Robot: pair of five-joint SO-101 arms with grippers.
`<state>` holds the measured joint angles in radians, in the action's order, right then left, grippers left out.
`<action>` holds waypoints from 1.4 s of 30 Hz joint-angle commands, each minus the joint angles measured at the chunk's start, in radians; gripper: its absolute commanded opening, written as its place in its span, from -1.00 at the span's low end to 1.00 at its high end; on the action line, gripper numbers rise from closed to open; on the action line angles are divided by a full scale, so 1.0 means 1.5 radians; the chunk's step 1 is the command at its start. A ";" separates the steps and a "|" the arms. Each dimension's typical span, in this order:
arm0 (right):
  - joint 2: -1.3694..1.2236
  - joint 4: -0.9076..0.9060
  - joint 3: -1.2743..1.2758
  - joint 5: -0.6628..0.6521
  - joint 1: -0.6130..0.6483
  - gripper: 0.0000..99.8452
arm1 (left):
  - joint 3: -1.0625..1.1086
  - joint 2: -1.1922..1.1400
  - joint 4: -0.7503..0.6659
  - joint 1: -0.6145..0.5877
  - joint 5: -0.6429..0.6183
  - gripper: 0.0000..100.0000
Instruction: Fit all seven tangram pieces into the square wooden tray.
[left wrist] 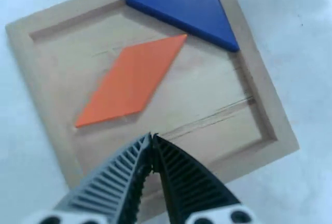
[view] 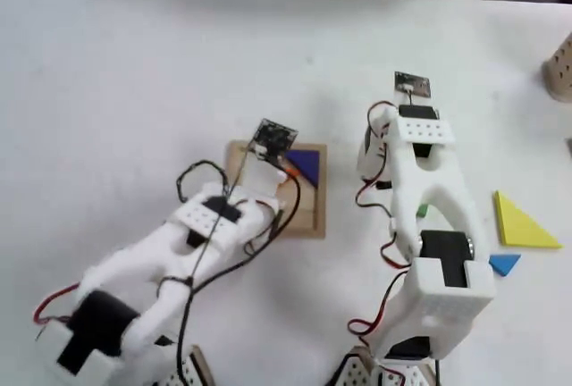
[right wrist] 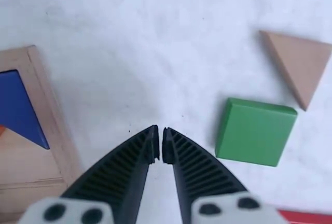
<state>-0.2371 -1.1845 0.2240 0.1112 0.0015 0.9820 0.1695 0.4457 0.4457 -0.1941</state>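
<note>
The square wooden tray (left wrist: 31, 79) holds a large blue triangle (left wrist: 192, 6) in one corner and an orange parallelogram (left wrist: 132, 79) beside it. My left gripper (left wrist: 153, 141) hangs shut over the tray's bare floor, with nothing in it. My right gripper (right wrist: 160, 136) is shut and empty above the white table, between the tray's rim (right wrist: 49, 115) and a green square (right wrist: 254, 130). A tan triangle (right wrist: 298, 66) lies just past the green square. In the high view, a large yellow triangle (view: 523, 222) and a small blue triangle (view: 504, 264) lie right of the right arm (view: 429, 189).
The left arm (view: 214, 225) covers most of the tray (view: 308, 212) in the high view. A red edge (right wrist: 306, 216) shows next to the right gripper's base. A perforated wooden object (view: 561, 69) stands at the table's far right edge.
</note>
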 commanded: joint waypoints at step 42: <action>0.004 0.010 -0.003 -0.040 0.007 -0.96 | -0.210 -0.159 0.048 -0.034 0.015 -0.96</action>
<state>-0.2371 -1.1845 0.2240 0.0652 0.0015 0.7718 -0.0391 0.4764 0.4335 -0.1941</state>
